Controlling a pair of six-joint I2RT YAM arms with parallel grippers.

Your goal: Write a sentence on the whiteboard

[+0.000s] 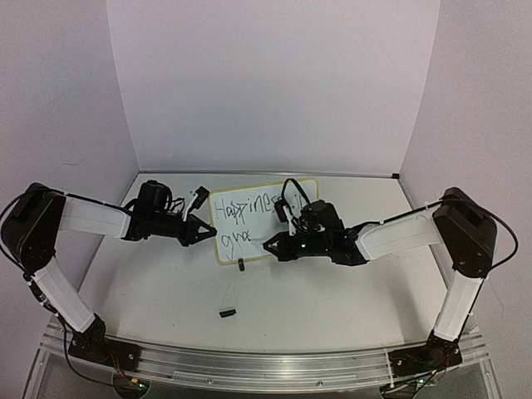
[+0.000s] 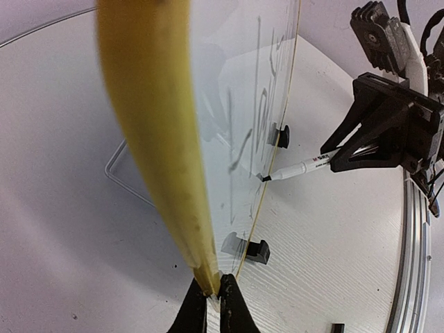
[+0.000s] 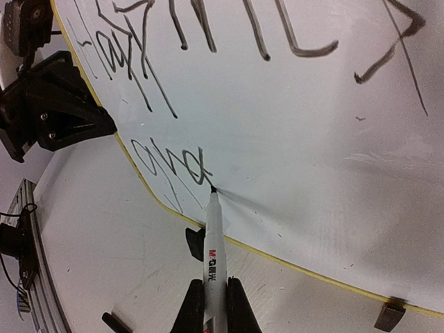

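**Whiteboard** (image 1: 249, 193): stands on its black clip feet (image 2: 257, 251) near the middle of the desk (image 1: 166, 283), closer to the far edge than the near one, its face tilted back. In the left wrist view it is seen edge-on and looks very thin.

**Handling, as judged:** a light, stiff sheet with a glossy face and little footing. Pen pressure could slide or tip it, so it wants bracing. The pale yellow rim is the sensible place to hold it, since that keeps the writing face clear.

**Sentence** (image 1: 245, 210): the top line is written. The second line so far reads roughly "gra" (image 3: 173, 163), so the task looks a little over halfway done.

**Left pincer** (image 2: 214, 284): pressed together on the yellow rim at the board's left edge, about halfway down. The left arm comes in from the desk's left side with its forearm about level, acting as a brace.

**Right pincer** (image 3: 211, 291): pinching the marker (image 3: 214, 243) by its barrel, well back from the nib. The slim, smooth barrel could twist in the grip if pushed hard. The nib touches the board just after the last stroke of the second line. The right forearm stretches in from the right, wrist low, with the marker pointing toward the board's lower left area.

**Loose item:** a small black piece (image 1: 226, 312) lies toward the near edge (perhaps the marker's cap; too small to tell).
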